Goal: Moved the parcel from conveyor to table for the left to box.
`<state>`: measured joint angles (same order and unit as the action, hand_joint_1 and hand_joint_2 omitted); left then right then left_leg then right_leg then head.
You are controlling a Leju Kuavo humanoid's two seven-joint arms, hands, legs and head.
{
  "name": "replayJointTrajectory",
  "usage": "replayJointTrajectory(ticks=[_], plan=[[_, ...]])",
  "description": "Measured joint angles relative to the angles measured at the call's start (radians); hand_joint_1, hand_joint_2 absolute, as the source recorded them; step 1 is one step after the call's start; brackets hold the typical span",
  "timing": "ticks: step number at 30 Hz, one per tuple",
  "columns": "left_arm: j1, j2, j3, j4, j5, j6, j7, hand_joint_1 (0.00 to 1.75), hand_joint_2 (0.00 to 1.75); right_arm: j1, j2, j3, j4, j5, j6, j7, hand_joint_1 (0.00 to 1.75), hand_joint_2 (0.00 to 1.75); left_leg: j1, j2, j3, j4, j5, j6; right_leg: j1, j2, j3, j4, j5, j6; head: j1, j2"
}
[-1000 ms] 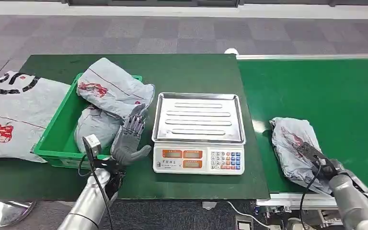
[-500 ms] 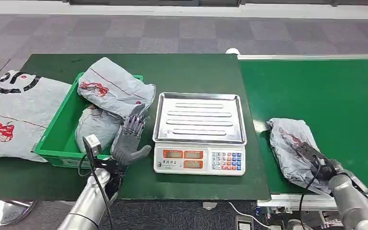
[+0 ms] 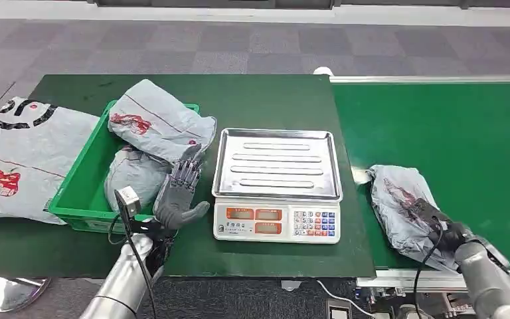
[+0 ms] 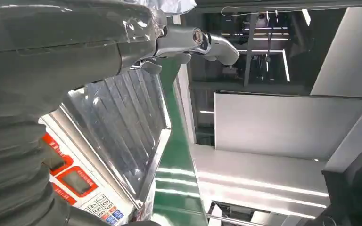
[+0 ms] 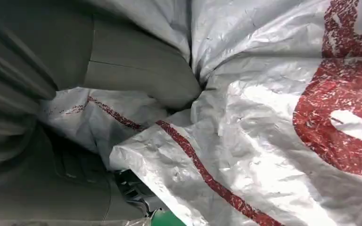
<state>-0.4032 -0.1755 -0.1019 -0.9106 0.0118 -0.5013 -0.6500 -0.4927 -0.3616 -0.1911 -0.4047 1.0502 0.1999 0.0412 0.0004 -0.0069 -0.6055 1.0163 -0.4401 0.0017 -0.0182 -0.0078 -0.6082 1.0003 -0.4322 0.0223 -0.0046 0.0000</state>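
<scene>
A grey plastic parcel [image 3: 398, 199] with red print lies on the green conveyor [image 3: 451, 133], close to its near left corner. My right hand [image 3: 440, 228] grips the parcel's near end. In the right wrist view the thumb [image 5: 136, 70] presses into a fold of the parcel [image 5: 273, 117] and dark fingers lie under it. My left hand [image 3: 180, 193] stands upright with its fingers spread and holds nothing, between the green box [image 3: 80, 193] and the scale [image 3: 277, 166]. The left wrist view looks past that hand [image 4: 52, 47] at the scale tray [image 4: 122, 122].
The green box holds two grey parcels [image 3: 159, 123]. A large flat parcel [image 3: 20, 153] lies on the dark green table [image 3: 259, 100] left of the box. The scale stands between the box and the conveyor. The conveyor's metal rim [image 3: 438, 276] runs along its near edge.
The parcel has slid a little left toward the table, with my right hand on it. My left hand has stayed where it was.
</scene>
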Motion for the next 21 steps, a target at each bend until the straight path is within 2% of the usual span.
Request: replayJointTrajectory(ticks=[6,7,9,10,11,12,13,14,15,16,19,21], plan=[[0.000,0.000,0.000,0.000,0.000,0.001,0.000,0.00,1.75,-0.001,0.003,0.000,0.000,-0.007,-0.005,-0.007,1.75,1.75,0.000,0.000,-0.003,-0.001,0.000,0.000,0.000,0.000,0.002,0.001,0.000,0.000,0.000,0.000],[0.003,-0.002,0.000,-0.003,-0.001,0.013,0.000,0.00,1.75,0.011,0.024,0.001,-0.024,-0.054,-0.044,-0.050,1.75,1.75,0.001,-0.002,-0.006,-0.001,0.000,0.000,0.001,-0.003,0.004,0.002,0.000,0.000,0.000,0.000],[0.023,-0.010,0.000,-0.036,-0.004,0.047,0.000,0.00,1.75,0.087,0.117,0.004,-0.300,-0.249,-0.239,-0.228,1.75,1.75,0.000,-0.002,-0.014,-0.001,-0.001,-0.002,0.001,-0.001,0.000,0.005,0.001,-0.002,0.005,0.000],[0.028,-0.013,0.000,-0.047,-0.003,0.062,0.000,0.00,1.75,0.096,0.165,0.014,-0.510,-0.335,-0.391,-0.370,1.75,1.75,-0.005,0.009,-0.017,0.000,-0.002,-0.002,-0.004,0.010,-0.012,0.008,0.002,-0.004,0.003,0.000],[0.029,-0.019,-0.003,-0.051,-0.003,0.069,0.000,0.00,1.75,0.088,0.217,0.038,-0.679,-0.363,-0.602,-0.523,1.75,1.75,-0.009,0.012,-0.010,0.001,0.002,0.000,-0.009,0.012,-0.022,0.010,0.002,-0.003,-0.001,0.000],[0.031,-0.027,-0.006,-0.056,-0.003,0.071,0.000,0.00,1.75,0.083,0.240,0.056,-0.813,-0.338,-0.785,-0.624,1.75,1.75,-0.010,0.009,-0.012,0.000,0.005,0.000,-0.009,0.009,-0.023,0.011,0.001,-0.001,-0.005,0.000],[0.038,-0.033,-0.009,-0.063,-0.003,0.072,0.000,0.00,1.75,0.065,0.258,0.068,-0.920,-0.300,-0.948,-0.686,1.75,1.75,-0.009,-0.002,-0.013,0.000,0.009,-0.005,-0.006,-0.001,-0.020,0.011,0.001,-0.002,-0.003,0.000],[0.043,-0.036,-0.010,-0.068,-0.003,0.075,0.000,0.00,1.75,0.053,0.281,0.081,-1.011,-0.287,-1.058,-0.696,1.75,1.75,-0.004,-0.007,-0.011,0.001,0.009,-0.007,-0.004,-0.006,-0.016,0.010,0.000,-0.004,-0.005,0.000],[0.045,-0.037,-0.010,-0.070,-0.001,0.074,0.000,0.00,1.75,0.054,0.290,0.089,-1.101,-0.300,-1.122,-0.667,1.75,1.75,-0.001,-0.011,-0.010,0.001,0.008,-0.009,0.002,-0.009,-0.012,0.009,-0.003,-0.008,-0.004,0.000],[0.048,-0.035,-0.010,-0.075,0.001,0.075,0.000,0.00,1.75,0.057,0.301,0.089,-1.183,-0.326,-1.108,-0.641,1.75,1.75,0.000,-0.013,-0.007,0.001,0.005,-0.010,0.003,-0.011,-0.008,0.009,-0.004,-0.008,-0.004,0.000],[0.050,-0.032,-0.010,-0.085,0.002,0.075,0.000,0.00,1.75,0.101,0.320,0.090,-1.323,-0.341,-0.940,-0.623,1.75,1.75,0.000,-0.010,-0.008,-0.001,0.003,-0.009,0.000,-0.009,-0.011,0.009,-0.005,-0.009,-0.005,0.000],[0.050,-0.032,-0.010,-0.090,0.002,0.075,0.000,0.00,1.75,0.105,0.329,0.091,-1.385,-0.341,-0.908,-0.626,1.75,1.75,0.000,-0.005,-0.007,0.000,0.002,-0.008,0.000,-0.005,-0.011,0.009,-0.004,-0.008,-0.004,0.000]])
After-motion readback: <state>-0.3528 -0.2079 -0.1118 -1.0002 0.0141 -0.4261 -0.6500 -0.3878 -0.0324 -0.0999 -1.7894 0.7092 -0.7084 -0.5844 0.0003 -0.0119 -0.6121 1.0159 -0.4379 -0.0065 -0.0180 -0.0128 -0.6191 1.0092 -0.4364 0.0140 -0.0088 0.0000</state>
